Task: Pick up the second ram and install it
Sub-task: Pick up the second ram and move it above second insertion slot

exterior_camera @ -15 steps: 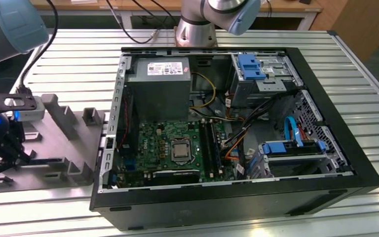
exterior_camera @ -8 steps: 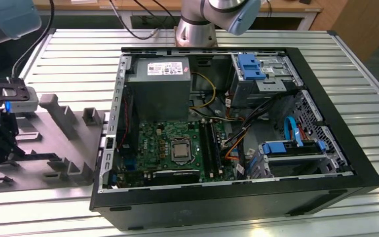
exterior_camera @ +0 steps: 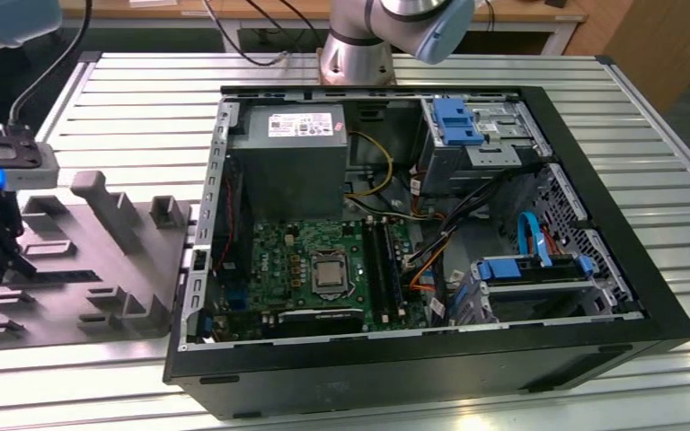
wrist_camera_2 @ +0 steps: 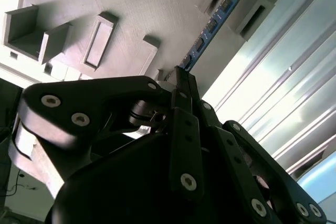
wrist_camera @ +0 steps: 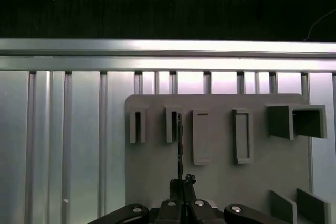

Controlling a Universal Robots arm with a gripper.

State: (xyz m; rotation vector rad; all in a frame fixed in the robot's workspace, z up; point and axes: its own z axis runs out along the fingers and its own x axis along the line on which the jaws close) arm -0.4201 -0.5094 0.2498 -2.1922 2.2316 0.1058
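Observation:
The second ram (wrist_camera_2: 209,26) is a thin board with black chips, held on edge above the grey fixture plate (wrist_camera_2: 131,9). In the first wrist view the ram (wrist_camera: 180,148) shows edge-on as a dark line running to my fingertips. My gripper (wrist_camera_2: 181,76) (wrist_camera: 182,181) is shut on the near end of the stick. In the exterior view the gripper (exterior_camera: 1,250) hangs over the fixture plate (exterior_camera: 118,269) at the exterior view's left, outside the open computer case (exterior_camera: 632,269).
The motherboard (exterior_camera: 309,260) lies in the case with its long memory slots (exterior_camera: 381,256) beside the processor socket. A grey power-supply box (exterior_camera: 287,153), cables and blue drive brackets (exterior_camera: 455,121) fill the rest. The arm's base (exterior_camera: 358,54) stands behind the case on the ribbed metal table (exterior_camera: 141,108).

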